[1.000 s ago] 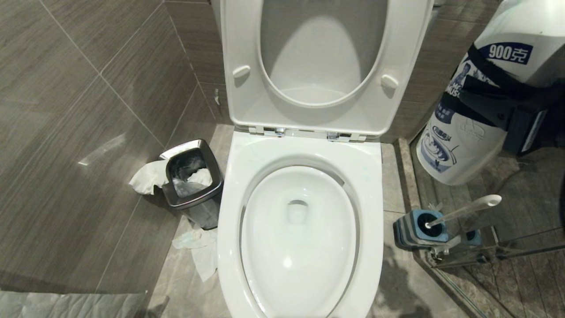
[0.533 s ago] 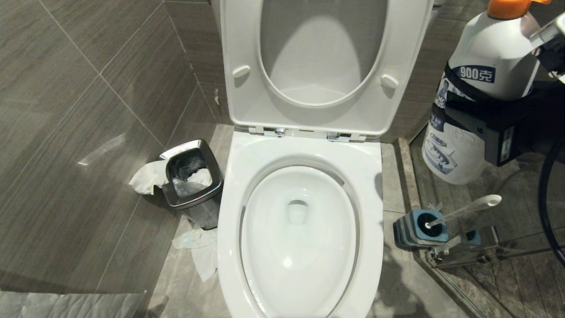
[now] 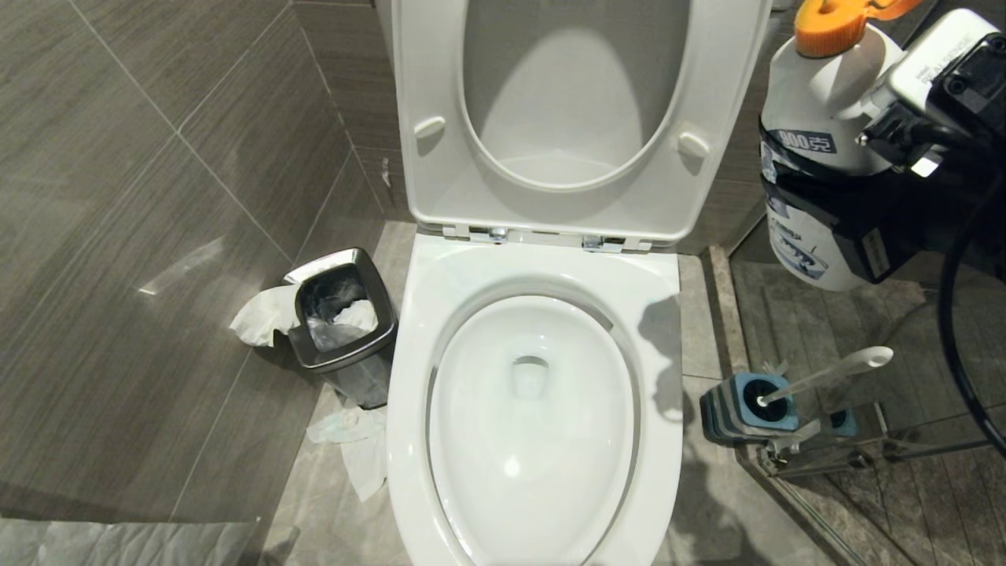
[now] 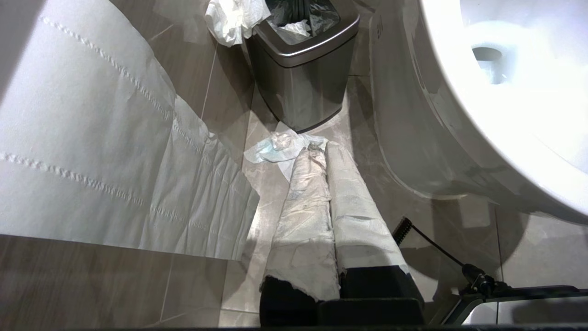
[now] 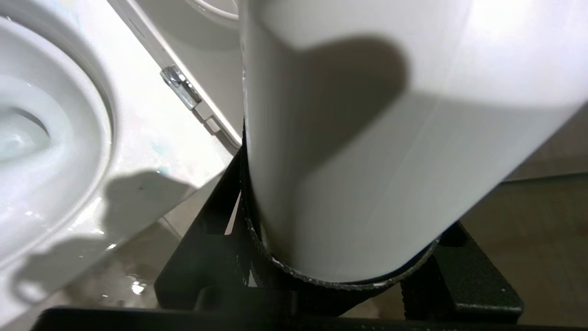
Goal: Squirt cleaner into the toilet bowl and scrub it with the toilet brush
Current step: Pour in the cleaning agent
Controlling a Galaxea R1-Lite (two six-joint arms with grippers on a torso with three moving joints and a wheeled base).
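1. The right gripper is closed around a white cleaner bottle, its black jaws clamped on the label band at mid-body. In the right wrist view the bottle's white wall fills the space between the jaws, pressed against the ribbed pads.

2. The bottle hangs in the air off the right side of the toilet bowl, level with the raised seat and just outside its right edge. Its long axis stands nearly upright, the orange cap on top and leaning slightly toward the toilet.

3. This is the relation that matters: the nozzle points up and away from the basin, which lies below and to the left of the bottle. To squirt, I judge the bottle must travel left over the rim and tip until the cap faces down into the porcelain.

4. The bowl looks clean white with clear water at the outlet; no blue streaks of cleaner show, so I judge the squirting not yet begun.

5. The toilet brush sits in its blue-and-grey holder on the floor by the bowl's right edge, its handle slanting up to the right. It lies under the right arm, far nearer to it than to the left.

6. The left gripper is parked low by the bowl's left side, its paper-wrapped fingers pressed together and holding nothing, pointing at a steel waste bin with crumpled tissue beside it.
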